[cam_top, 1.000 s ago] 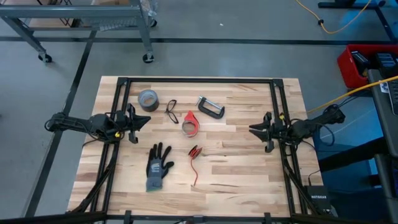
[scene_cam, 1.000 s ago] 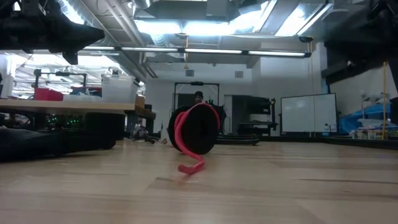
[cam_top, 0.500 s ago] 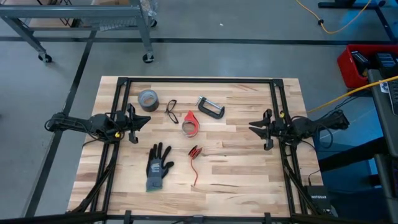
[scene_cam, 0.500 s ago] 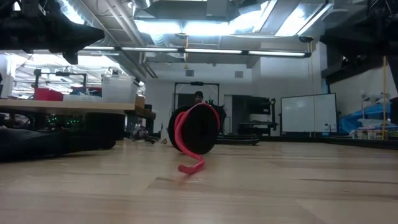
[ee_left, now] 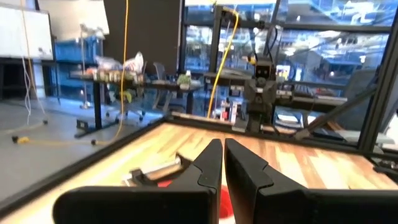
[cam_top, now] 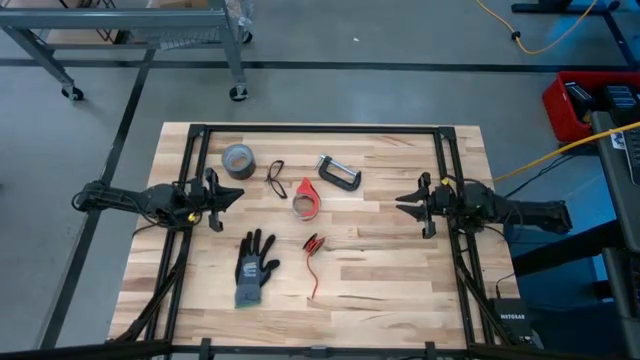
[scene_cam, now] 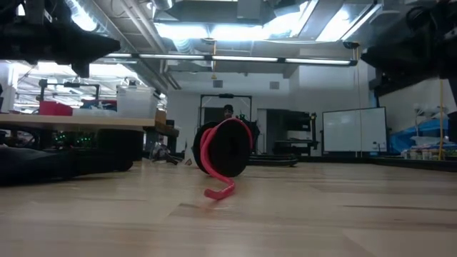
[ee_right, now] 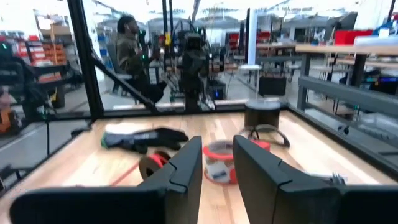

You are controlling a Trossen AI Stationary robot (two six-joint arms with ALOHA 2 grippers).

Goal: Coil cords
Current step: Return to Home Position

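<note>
Nearest the front of the surface [cam_top: 400, 290], the red wire [cam_top: 312, 268] lies loose beside the glove [cam_top: 255, 268], its spool ends [cam_top: 314, 242] short of the red-edged ring [cam_top: 307, 198]. Farther back sits the pair of black glasses [cam_top: 275, 178]. The 2 arms rest at the sides, the left pincer [cam_top: 236, 193] almost closed, the right pincer [cam_top: 400, 201] slightly parted, each holding nothing. Parking now risks leaving the wire unwound; the ring lies flat.

Wooden worktop [cam_top: 400, 290], plank-surfaced, with black rails along its edges.
Grey tape roll [cam_top: 237, 158]: lying flat, far left.
Metal C-clamp [cam_top: 339, 173]: lying flat, far centre.
Red-edged round ring [cam_top: 308, 200]: near the clamp.
Dark work glove [cam_top: 255, 268]: spread flat, near left.
Floor beyond: wheeled metal frame [cam_top: 237, 60], yellow cable [cam_top: 540, 35], red case [cam_top: 570, 100].
</note>
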